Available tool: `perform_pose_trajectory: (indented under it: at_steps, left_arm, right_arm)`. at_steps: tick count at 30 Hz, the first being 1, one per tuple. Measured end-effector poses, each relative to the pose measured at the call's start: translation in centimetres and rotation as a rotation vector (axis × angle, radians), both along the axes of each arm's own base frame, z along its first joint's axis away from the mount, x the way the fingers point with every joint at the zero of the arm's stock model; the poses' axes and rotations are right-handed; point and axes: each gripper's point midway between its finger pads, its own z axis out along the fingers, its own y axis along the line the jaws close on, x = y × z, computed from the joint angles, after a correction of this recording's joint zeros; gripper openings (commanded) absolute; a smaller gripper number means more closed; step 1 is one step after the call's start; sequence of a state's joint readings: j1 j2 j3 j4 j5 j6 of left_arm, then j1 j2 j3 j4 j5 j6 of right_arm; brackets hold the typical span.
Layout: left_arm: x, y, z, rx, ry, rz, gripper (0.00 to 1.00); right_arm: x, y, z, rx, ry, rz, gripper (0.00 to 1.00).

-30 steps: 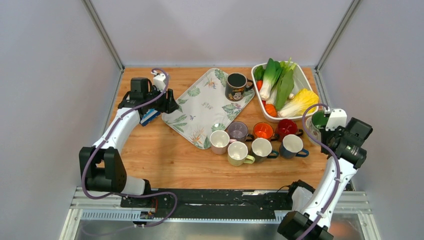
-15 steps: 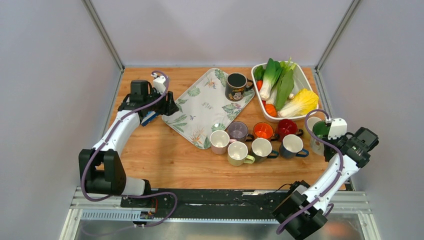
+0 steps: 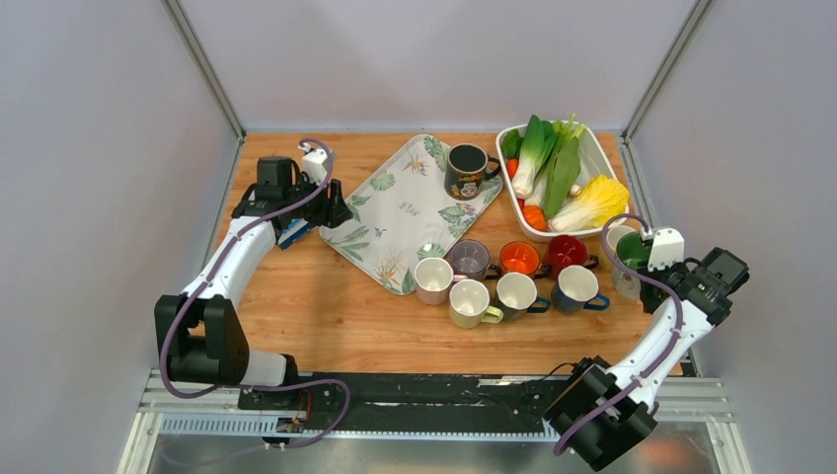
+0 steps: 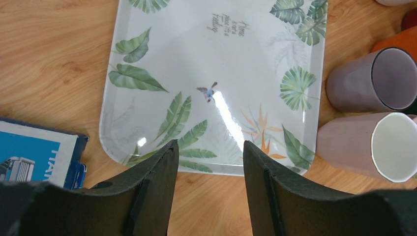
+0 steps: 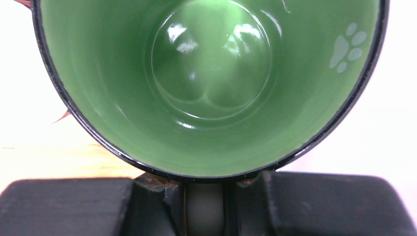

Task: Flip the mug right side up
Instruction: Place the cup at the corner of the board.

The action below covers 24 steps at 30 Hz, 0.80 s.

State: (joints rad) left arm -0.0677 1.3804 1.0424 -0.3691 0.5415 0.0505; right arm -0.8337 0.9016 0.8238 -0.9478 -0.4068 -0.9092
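The mug (image 3: 629, 253) with the green inside is found at the far right edge of the table (image 3: 336, 311), just beside the near corner of the white bin (image 3: 596, 146) of vegetables and to the right of the group of cups. It is grasped by the right gripper (image 3: 642, 270), whose fingers are clamped on its handle. In the right wrist view the handle is seen pinched between the two black fingers of that gripper (image 5: 205, 199), and the mug (image 5: 211, 73) is looked into directly: a glossy green interior, a thin black rim and a pale paw print on the inner wall. From above, its mouth is seen turned upward; whether its base is set on the wood cannot be told. The left gripper (image 3: 336, 210) is held with its jaws spread and nothing between them, at the left corner of the leaf-patterned tray (image 3: 395, 212). In the left wrist view the parted fingers of that gripper (image 4: 209, 150) are framed over the edge of the tray (image 4: 221, 64), with a blue box (image 4: 34, 157) lying on the wood just beside that edge. A black mug (image 3: 464, 170) is stood upright on the far end of the tray. A pink cup (image 3: 431, 279) and a purple cup (image 3: 470, 259) are seen just beside the tray's near right edge.
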Motion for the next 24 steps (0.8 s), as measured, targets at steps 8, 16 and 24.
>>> perform_pose_trajectory:
  at_steps: [8,16,24]
  left_arm:
    - [0.0,0.0,0.0,-0.001,-0.002,0.0,0.59]
    - [-0.2,-0.2,-0.3,-0.009,-0.022,-0.008,0.58]
    - [-1.0,0.0,-1.3,-0.008,-0.018,-0.004,0.59]
  right_arm:
    - [-0.9,0.7,2.0,-0.032,0.04,0.078,0.0]
    - [-3.2,0.2,2.0,-0.087,0.175,0.171,0.0]
    - [-4.2,-4.8,2.6,-0.111,0.231,0.208,0.0]
